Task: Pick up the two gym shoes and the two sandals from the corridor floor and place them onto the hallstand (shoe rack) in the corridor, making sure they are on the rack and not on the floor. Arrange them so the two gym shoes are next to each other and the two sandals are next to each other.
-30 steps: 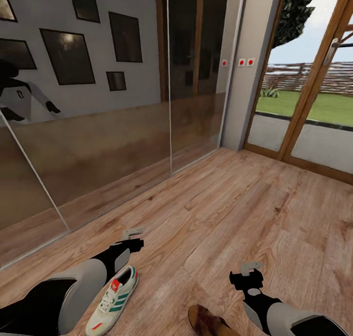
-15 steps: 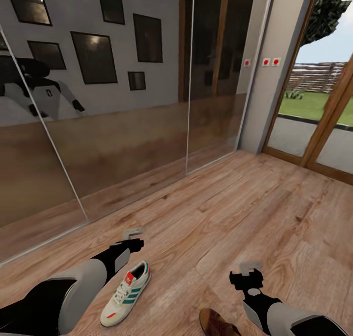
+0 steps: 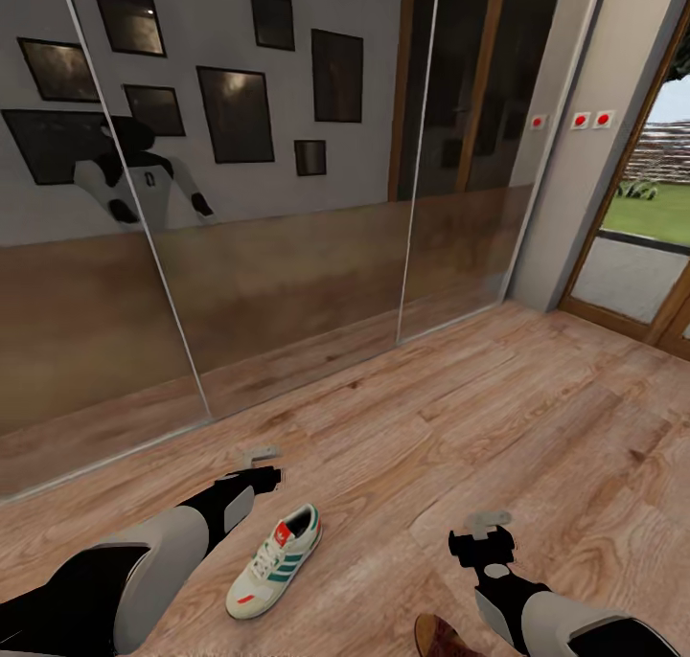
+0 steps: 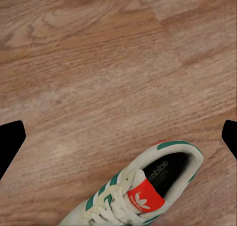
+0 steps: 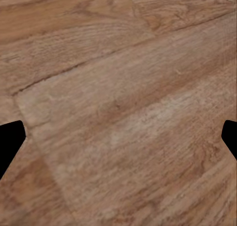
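Black fingertips of the left gripper [image 4: 118, 132] sit at opposite edges of the left wrist view, spread wide, nothing between them but wood planks. Right gripper [image 5: 118, 132] is the same: spread wide, empty, bare corridor floor [image 5: 123, 87] under it.

One gym shoe [image 3: 273, 561] lies flat on the floor, sole down, heel opening toward the left gripper [image 3: 261, 467], toe pointing back at the robot. It is near the left fingers but apart from them, no contact; in the left wrist view the shoe [image 4: 143, 186] sits off-centre, partly cut by the frame edge, so the gripper is probably not lined up over it yet.

A brown sandal [image 3: 443, 636] tip shows at the head view's bottom edge, just beside the right forearm, behind the right gripper [image 3: 484, 532].

Both arms are held low and forward with grippers angled at the floor, likely a ready pose for floor pickup. Mirrored wall panels [image 3: 287, 255] ahead reflect the robot. Hallstand not located.
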Tool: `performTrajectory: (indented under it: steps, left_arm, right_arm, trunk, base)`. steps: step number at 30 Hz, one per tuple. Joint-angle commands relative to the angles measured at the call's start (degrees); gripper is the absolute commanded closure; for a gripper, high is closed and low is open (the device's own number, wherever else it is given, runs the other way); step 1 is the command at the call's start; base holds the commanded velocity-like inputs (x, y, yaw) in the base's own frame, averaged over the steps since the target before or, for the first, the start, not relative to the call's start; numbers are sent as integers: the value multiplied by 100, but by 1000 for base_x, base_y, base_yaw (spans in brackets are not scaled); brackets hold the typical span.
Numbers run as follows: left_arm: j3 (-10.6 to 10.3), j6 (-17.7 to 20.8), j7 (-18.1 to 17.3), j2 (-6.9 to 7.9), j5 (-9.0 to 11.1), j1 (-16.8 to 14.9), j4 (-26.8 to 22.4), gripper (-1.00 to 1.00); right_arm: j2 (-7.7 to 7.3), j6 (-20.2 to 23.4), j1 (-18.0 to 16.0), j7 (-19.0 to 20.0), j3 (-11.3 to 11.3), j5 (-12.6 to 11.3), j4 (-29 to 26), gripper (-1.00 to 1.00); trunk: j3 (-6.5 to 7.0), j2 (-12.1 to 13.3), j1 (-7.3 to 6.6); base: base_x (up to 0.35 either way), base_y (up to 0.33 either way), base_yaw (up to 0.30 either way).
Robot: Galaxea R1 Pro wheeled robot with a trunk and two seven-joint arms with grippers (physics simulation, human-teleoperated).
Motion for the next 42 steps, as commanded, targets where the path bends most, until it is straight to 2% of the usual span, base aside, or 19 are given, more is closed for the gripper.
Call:
performTrajectory:
  steps: [1, 8, 20, 24, 28, 29, 30, 32, 35, 36, 39, 41, 42]
  left_arm:
    - [25, 24, 13, -3, 48, -1, -9, -100]
    - [21, 24, 13, -3, 48, -1, -9, -100]
    - [12, 18, 2, -10, 58, -1, -19, -100]
    - [-6, 10, -70, -19, 54, -1, -63, -100]
    - [-7, -69, -84, -14, 50, -1, -337, -100]
    - [-7, -69, -84, -14, 50, -1, -337, -100]
    - [-6, -105, -85, -12, 48, -1, -457, -100]
    - [-3, -161, -88, -9, 41, -1, -676, -100]
    - [-6, -211, -90, -11, 29, -1, -858, -100]
    - [-6, -211, -90, -11, 29, -1, -858, -100]
    - [-14, -238, -91, -13, 18, -1, -950, -100]
    - [-18, -249, -95, -14, 13, -1, -983, -100]
    - [-19, -253, -102, -14, 11, -1, -994, -100]
  right_arm:
    - [1, -37, -7, -9, 48, -34, 22, -100]
    - [1, -37, -7, -9, 48, -34, 22, -100]
    - [-18, -36, -7, -9, 37, -32, 22, -100]
    - [-226, -21, -7, -27, 18, -65, 26, -100]
    - [-655, -23, -7, -71, -9, -195, 23, -100]
    - [-655, -23, -7, -71, -9, -195, 23, -100]
    - [-766, -27, -9, -115, -19, -256, 19, -100]
    - [-943, -55, -11, -288, -32, -390, -21, -100]
    - [-1149, -175, -14, -788, -41, -605, -191, -100]
    - [-1149, -175, -14, -788, -41, -605, -191, -100]
    - [-1275, -301, -15, -1225, -36, -791, -316, -100]
    - [-1317, -269, -15, -1250, -15, -859, -362, -100]
    - [-1331, -170, -15, -1143, -2, -880, -382, -100]
  trunk:
    - [-5, -2, -1]
    - [-5, -2, -1]
    - [-5, -2, -1]
    - [-5, -2, -1]
    - [-5, -2, -1]
    - [-5, -2, -1]
    - [-5, -2, -1]
    - [-5, -2, -1]
    - [-5, -2, -1]
    - [-5, -2, -1]
    - [-5, -2, -1]
    - [-5, -2, -1]
    - [-5, -2, -1]
  base:
    - [0, 0, 292]
    - [0, 0, 152]
    - [0, 0, 13]
    - [0, 0, 0]
    - [0, 0, 0]
    - [0, 0, 0]
    - [0, 0, 0]
    - [0, 0, 0]
    - [0, 0, 0]
    - [0, 0, 0]
    - [0, 0, 0]
    - [0, 0, 0]
    - [0, 0, 0]
